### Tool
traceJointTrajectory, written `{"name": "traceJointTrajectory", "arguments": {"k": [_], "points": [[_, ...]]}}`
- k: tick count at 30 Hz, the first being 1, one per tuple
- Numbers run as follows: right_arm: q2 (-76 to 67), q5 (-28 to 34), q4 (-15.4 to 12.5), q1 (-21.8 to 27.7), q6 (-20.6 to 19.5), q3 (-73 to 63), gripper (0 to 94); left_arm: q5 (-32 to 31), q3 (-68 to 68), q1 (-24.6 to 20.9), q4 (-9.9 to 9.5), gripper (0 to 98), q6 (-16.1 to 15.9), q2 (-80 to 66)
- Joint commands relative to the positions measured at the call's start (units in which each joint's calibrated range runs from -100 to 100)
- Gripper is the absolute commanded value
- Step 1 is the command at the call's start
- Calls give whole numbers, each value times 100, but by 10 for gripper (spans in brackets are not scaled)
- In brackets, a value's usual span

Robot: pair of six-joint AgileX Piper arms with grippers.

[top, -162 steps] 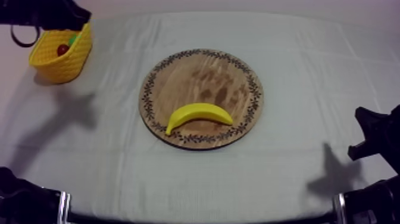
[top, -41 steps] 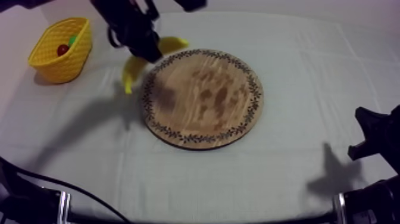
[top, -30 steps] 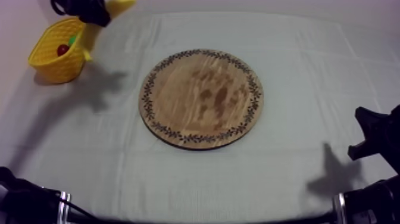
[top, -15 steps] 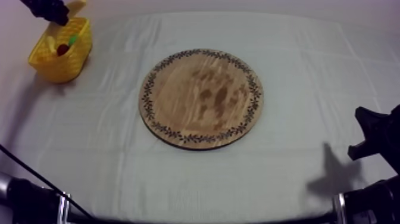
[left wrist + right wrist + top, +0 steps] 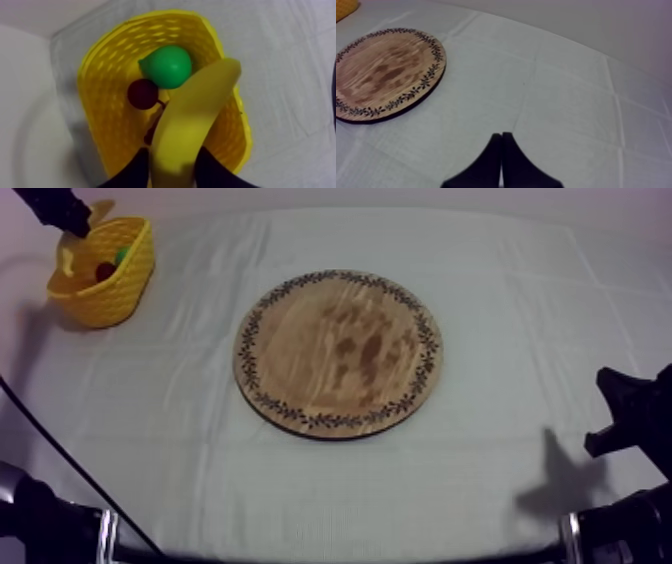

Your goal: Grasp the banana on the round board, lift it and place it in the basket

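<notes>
Task nearly done, by my read: the round wooden board w/ patterned rim (image 5: 338, 353) sits mid-frame in the top view w/ nothing on it, so the pick-up is done. What's left is the drop & getting the arm clear. The long yellow toy banana (image 5: 192, 125) is btw the opening left jaws, which are at the upper left of the top view, right over the yellow perforated plastic basket (image 5: 112, 288). In the left wrist view the banana hangs over the basket mouth, far end reaching toward the rim; can't tell if it touches anything inside. Still being let go, so I wouldn't count it as put in. Basket contents: a green toy pear (image 5: 167, 66) & a small dark-red fruit (image 5: 142, 93) w/ a thin stem, just beside each other on the basket floor. Room enough for the banana, I'd judge, tho it looks long vs. the basket, so it may end up leaning on the rim. The right jaws are closed together on nothing, a narrow wedge over the bare grey-white cloth of the worktop (image 5: 576, 100), apart from the board, w/ that arm at the lower right of the top view.
</notes>
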Motion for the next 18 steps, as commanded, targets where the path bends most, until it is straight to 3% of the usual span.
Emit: {"name": "traceJointTrajectory", "arguments": {"k": [1,9,18], "points": [[3,-2,0,0,2,-3,2,104,-124,-29,-38,555,31,47],[3,-2,0,0,2,-3,2,288,-49,46,-125,722,165,-234],[3,-2,0,0,2,-3,2,298,637,141,-189,677,523,-1615]]}}
